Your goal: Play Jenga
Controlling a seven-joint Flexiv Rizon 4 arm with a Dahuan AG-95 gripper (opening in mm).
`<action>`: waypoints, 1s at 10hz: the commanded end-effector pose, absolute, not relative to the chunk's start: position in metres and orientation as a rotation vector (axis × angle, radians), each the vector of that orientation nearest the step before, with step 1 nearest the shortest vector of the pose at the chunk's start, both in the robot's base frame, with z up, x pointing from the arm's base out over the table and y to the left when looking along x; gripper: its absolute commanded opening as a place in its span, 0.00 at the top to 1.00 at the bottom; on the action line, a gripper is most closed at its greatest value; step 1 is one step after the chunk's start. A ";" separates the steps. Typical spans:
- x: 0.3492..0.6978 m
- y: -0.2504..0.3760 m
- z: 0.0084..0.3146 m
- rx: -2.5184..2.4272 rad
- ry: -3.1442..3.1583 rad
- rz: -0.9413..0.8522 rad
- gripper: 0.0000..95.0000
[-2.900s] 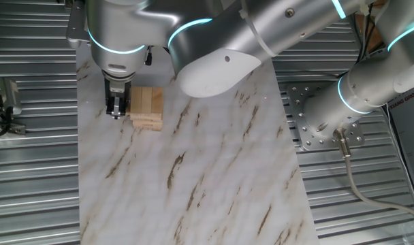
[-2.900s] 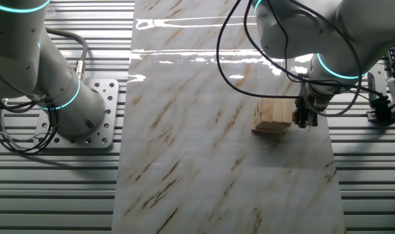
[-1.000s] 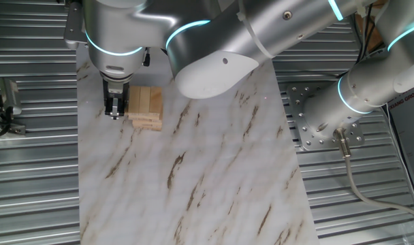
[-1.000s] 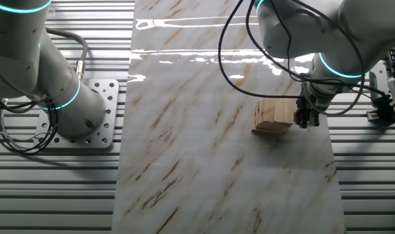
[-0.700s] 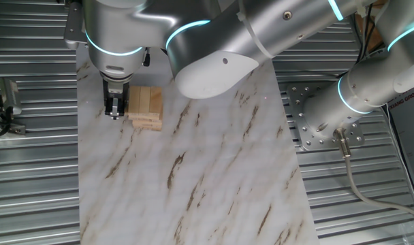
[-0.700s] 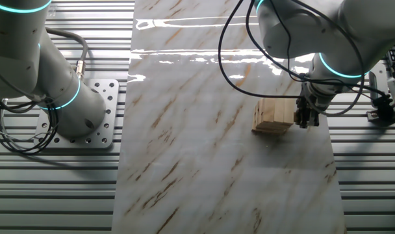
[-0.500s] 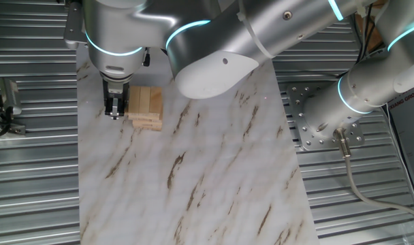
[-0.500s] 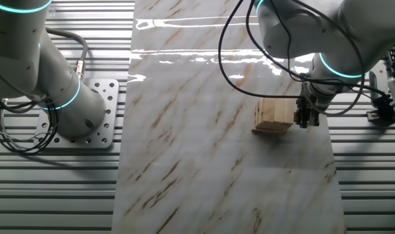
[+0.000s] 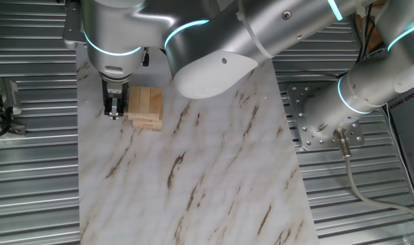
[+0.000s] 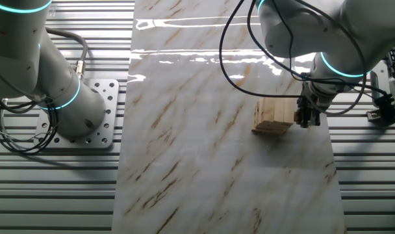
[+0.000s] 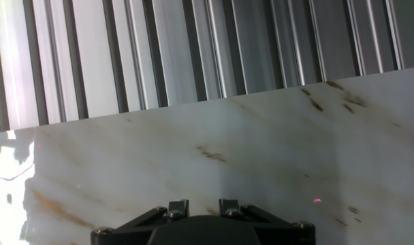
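Jenga (image 9: 146, 107) (image 10: 273, 116): on marble board (image 9: 193, 177), near its edge | gripper (image 9: 114, 109) (image 10: 306, 117): low, just beside stack's side, touching a block | fingers: close together, holding the end of a block that sticks out of the stack; hand view shows only board, no stack

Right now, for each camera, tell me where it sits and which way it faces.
One fixed view: high above, looking down on the marble board; arm base at right, pincer beside the Jenga stack.
The other fixed view: high on the opposite side; arm base at left, pincer beside the stack.
Hand view: on the hand, showing only its dark housing, the board and the ribbed metal table; no stack.
Shared: both fixed views show stack, pincer and board.
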State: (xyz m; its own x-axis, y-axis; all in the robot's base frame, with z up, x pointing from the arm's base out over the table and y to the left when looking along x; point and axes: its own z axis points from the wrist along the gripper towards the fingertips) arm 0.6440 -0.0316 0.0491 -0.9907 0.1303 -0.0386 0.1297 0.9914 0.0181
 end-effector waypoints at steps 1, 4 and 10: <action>0.644 -0.031 0.050 0.202 3.096 0.025 1.00; 0.645 -0.031 0.050 0.201 3.095 0.024 1.00; 0.646 -0.030 0.049 0.203 3.095 0.021 1.00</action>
